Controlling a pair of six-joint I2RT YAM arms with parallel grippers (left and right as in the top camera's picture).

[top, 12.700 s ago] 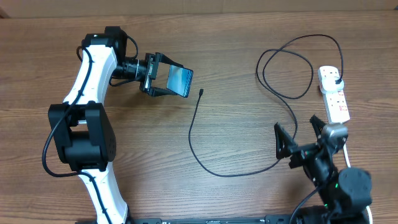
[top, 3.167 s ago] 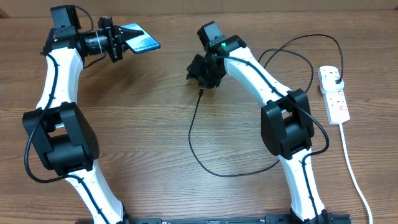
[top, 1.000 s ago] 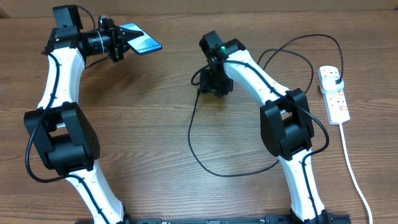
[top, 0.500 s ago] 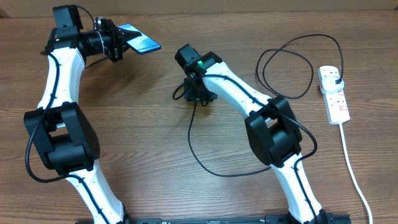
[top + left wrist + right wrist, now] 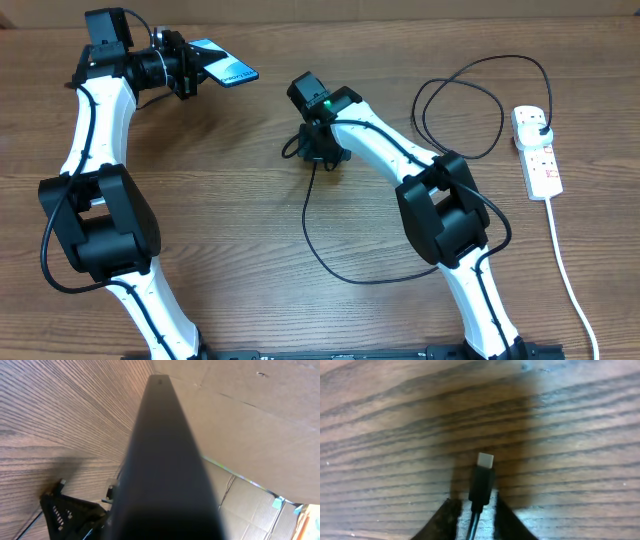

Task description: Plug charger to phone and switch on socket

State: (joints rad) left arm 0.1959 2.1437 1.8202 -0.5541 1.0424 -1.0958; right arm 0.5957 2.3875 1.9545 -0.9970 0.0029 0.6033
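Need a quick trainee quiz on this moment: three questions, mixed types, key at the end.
1. True or false: the phone lies flat on the table.
2. In the right wrist view, the charger's connector tip is: A) just ahead of the right fingers, with the cable running back between them; B) inside the phone; C) in the socket.
3. What is the charger's black plug seated in?
Key: 1 false, the left fingers hold it raised off the table. 2 A. 3 the socket.
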